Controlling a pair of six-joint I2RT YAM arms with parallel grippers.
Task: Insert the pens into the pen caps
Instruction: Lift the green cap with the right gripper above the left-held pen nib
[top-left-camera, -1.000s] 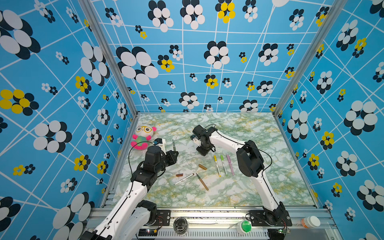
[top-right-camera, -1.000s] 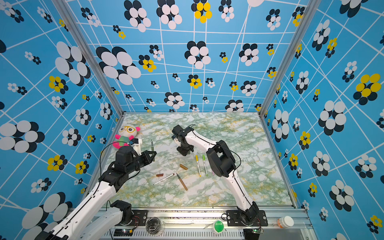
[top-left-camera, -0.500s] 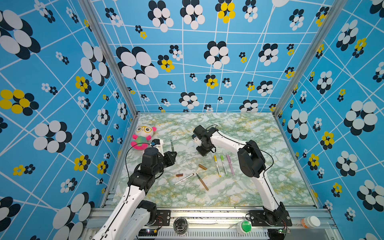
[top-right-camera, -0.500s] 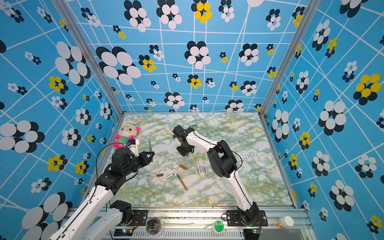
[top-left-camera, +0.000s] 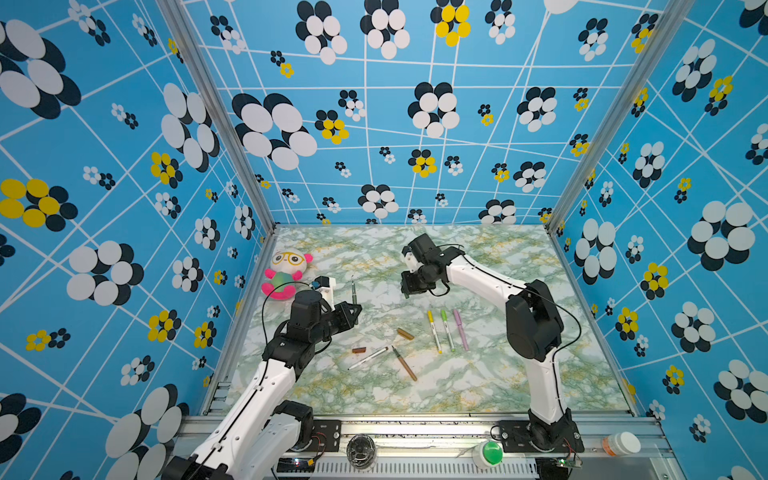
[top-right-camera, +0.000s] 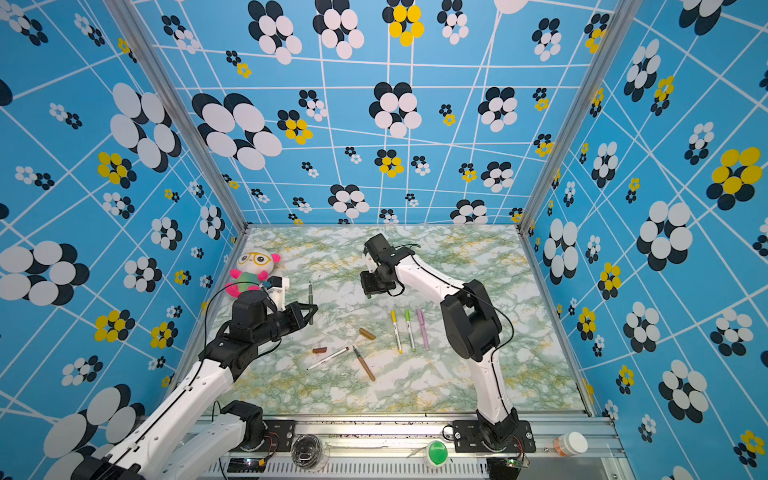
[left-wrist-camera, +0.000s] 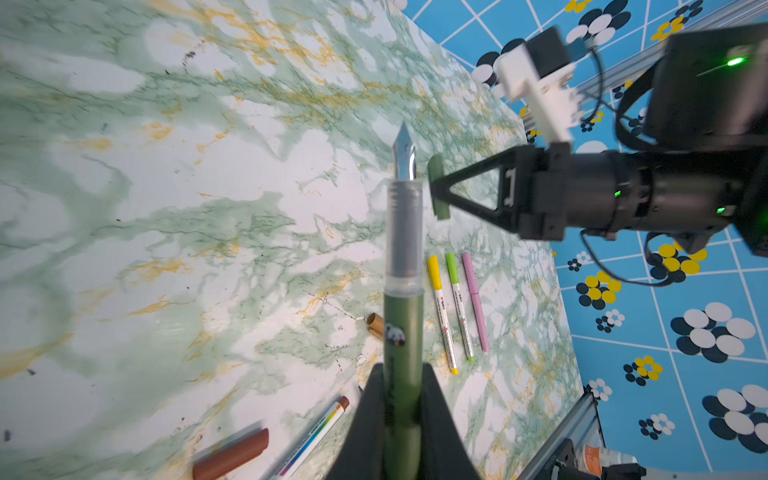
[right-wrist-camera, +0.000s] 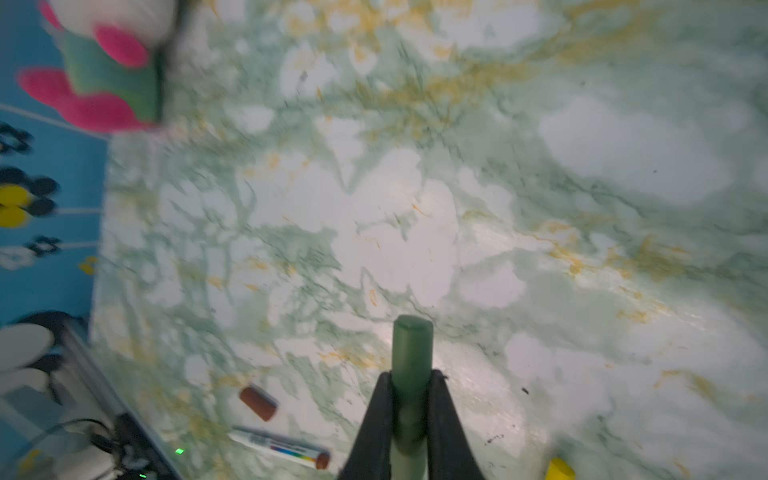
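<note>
My left gripper (top-left-camera: 355, 318) (left-wrist-camera: 402, 386) is shut on the dark-green pen (top-left-camera: 354, 296) (left-wrist-camera: 403, 316), which stands upright with its bare metal nib on top. My right gripper (top-left-camera: 409, 293) (right-wrist-camera: 411, 390) is shut on the dark-green pen cap (right-wrist-camera: 412, 345) (left-wrist-camera: 435, 166), held above the table to the right of the pen and apart from it. On the table lie a brown cap (top-left-camera: 358, 350), a white pen with a brown tip (top-left-camera: 368, 358), a tan pen (top-left-camera: 404, 363) and a tan cap (top-left-camera: 405, 334). Yellow (top-left-camera: 434, 332), light-green (top-left-camera: 446, 330) and pink (top-left-camera: 460, 329) pens lie side by side, capped.
A plush toy (top-left-camera: 286, 270) sits at the table's far left, just behind my left wrist. Patterned blue walls close in three sides. On the front rail stand a small jar with a green lid (top-left-camera: 489, 453) and a small bottle (top-left-camera: 621, 444).
My right gripper has closed on the dark-green cap. My left arm has shifted a little to the right with the pen still in its grip.
</note>
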